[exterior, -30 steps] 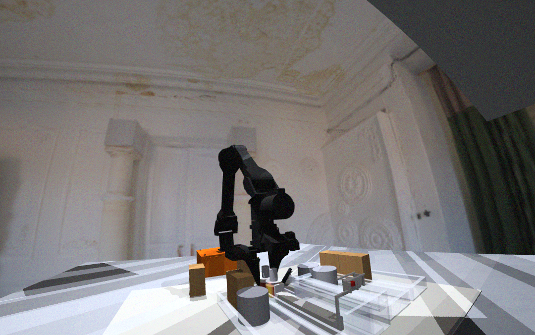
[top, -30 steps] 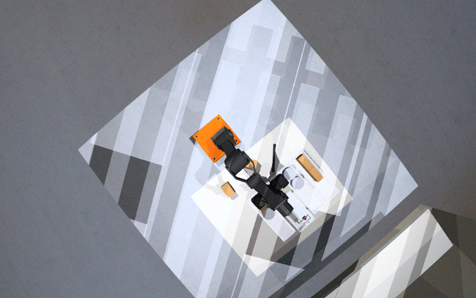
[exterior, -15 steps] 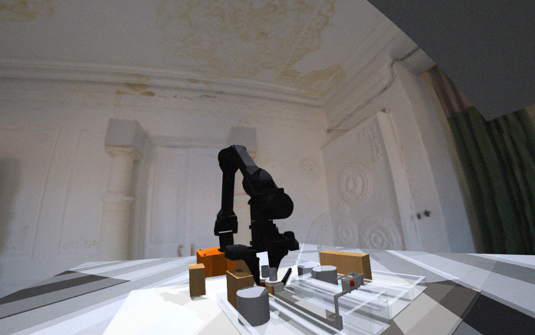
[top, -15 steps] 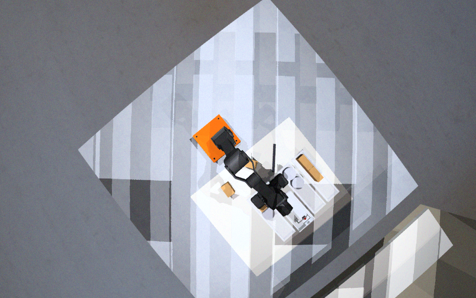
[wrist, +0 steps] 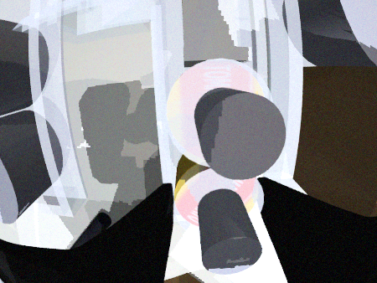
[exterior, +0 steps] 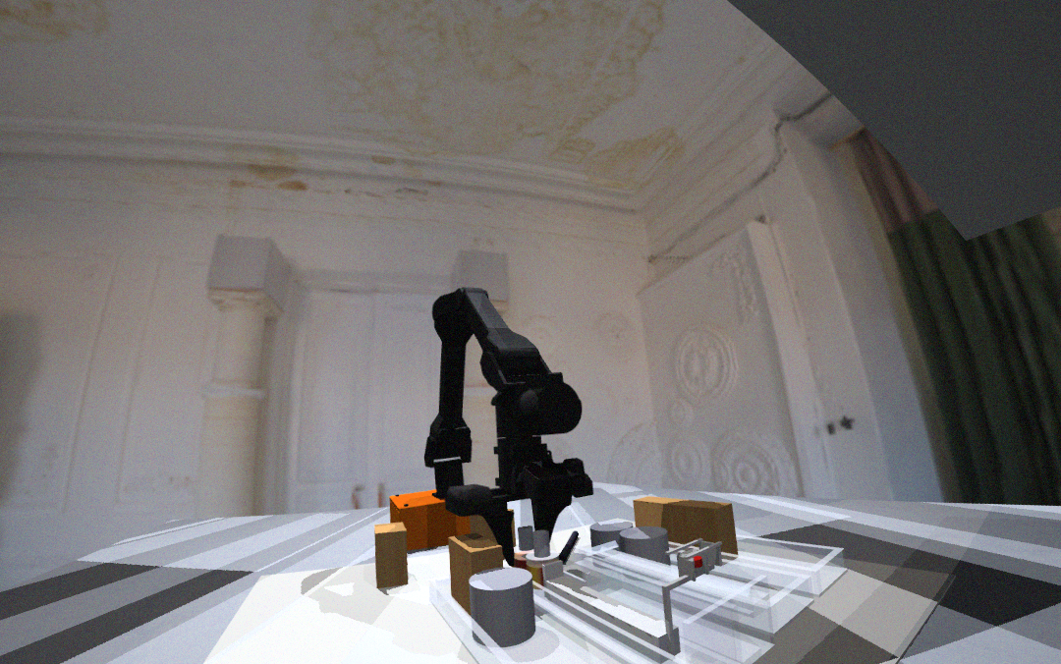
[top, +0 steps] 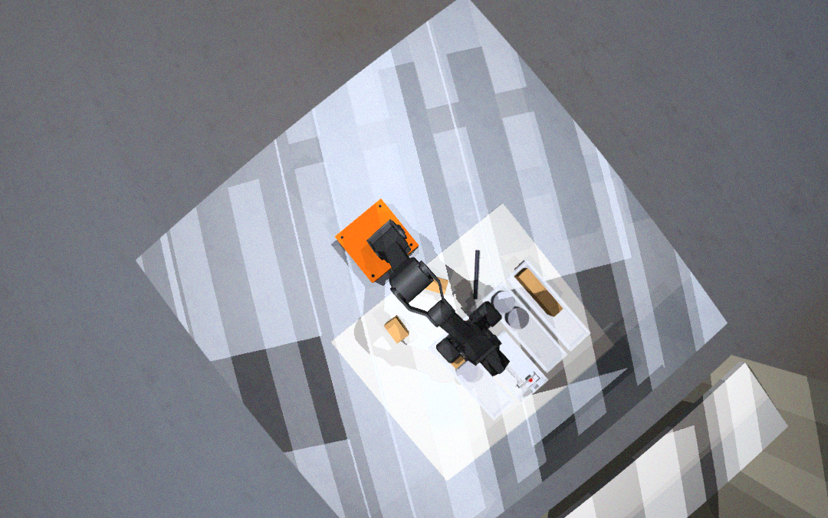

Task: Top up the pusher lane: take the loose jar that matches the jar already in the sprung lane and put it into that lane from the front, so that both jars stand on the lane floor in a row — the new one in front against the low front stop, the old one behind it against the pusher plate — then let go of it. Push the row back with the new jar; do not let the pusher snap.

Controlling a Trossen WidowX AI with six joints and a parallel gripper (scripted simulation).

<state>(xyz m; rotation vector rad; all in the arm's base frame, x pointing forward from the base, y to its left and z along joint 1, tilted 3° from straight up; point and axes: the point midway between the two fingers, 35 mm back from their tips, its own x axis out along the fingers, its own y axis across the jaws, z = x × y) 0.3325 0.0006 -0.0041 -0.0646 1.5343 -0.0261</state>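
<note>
The old jar (wrist: 180,105), pale-topped with pink and yellow marks and a dark round knob, stands in the clear-walled lane (wrist: 162,105). Behind it is the grey pusher plate (exterior: 552,571). The matching new jar (wrist: 186,205) stands in front, close against it in the wrist view. Both look upright; their grey knobs show in the exterior view. My gripper (wrist: 215,188) (exterior: 526,548) is slightly open, its black fingers close on either side of the new jar. The low front stop and the jars' bases cannot be made out. The arm hides the jars in the top view.
Large grey cylinders (top: 517,317) (exterior: 643,544) stand in the neighbouring lane, and another grey cylinder (exterior: 501,606) beside a brown block (exterior: 474,571) on the other side. A long brown block (top: 537,292) (exterior: 685,525) occupies the far lane. A black rod (top: 476,274) (wrist: 90,230) lies near the lane fronts.
</note>
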